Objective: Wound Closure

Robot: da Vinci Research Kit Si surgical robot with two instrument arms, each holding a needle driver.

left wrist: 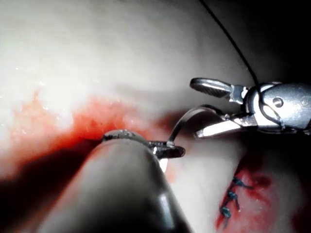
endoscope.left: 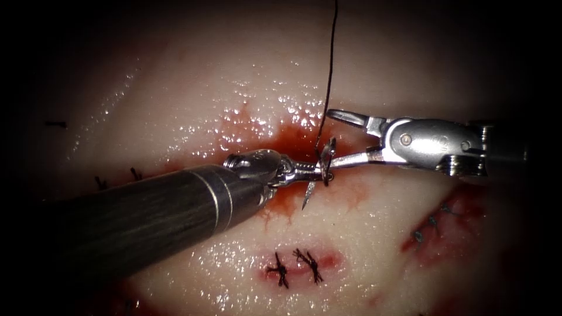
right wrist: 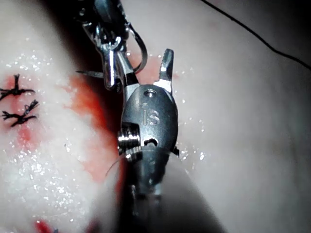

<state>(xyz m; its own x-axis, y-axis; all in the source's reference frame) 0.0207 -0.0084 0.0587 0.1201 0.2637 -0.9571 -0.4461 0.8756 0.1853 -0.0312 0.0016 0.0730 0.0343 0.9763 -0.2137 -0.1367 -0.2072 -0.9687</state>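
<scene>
The left tool [endoscope.left: 313, 171] is seen clamped together on the needle [endoscope.left: 316, 175], gripped near the pointed end, so that the sharp tip is left sticking down and toward the viewer below the jaws in the endoscope view. In the left wrist view the needle [left wrist: 187, 121] is seen rising from the left tool [left wrist: 167, 149] in a curve toward the right tool [left wrist: 206, 109], clear of the tissue [left wrist: 97, 58]. The right tool [endoscope.left: 342, 137] is held apart, one jaw lifted above and the other reaching in level to the needle just beside the left tool's tip; whether that lower jaw touches the needle cannot be told. Nothing is gripped by the right tool. The thread [endoscope.left: 329, 76] is seen running from the needle's upper end straight up and out of the endoscope view. Both tools are placed over the cut [endoscope.left: 281, 143], where red fluid [endoscope.left: 293, 140] is spread on the tissue [endoscope.left: 187, 88]. Nearer the viewer, two finished dark knots [endoscope.left: 295, 268] are seen on a closed cut, and further stitches [endoscope.left: 433, 222] on another cut at the right.
</scene>
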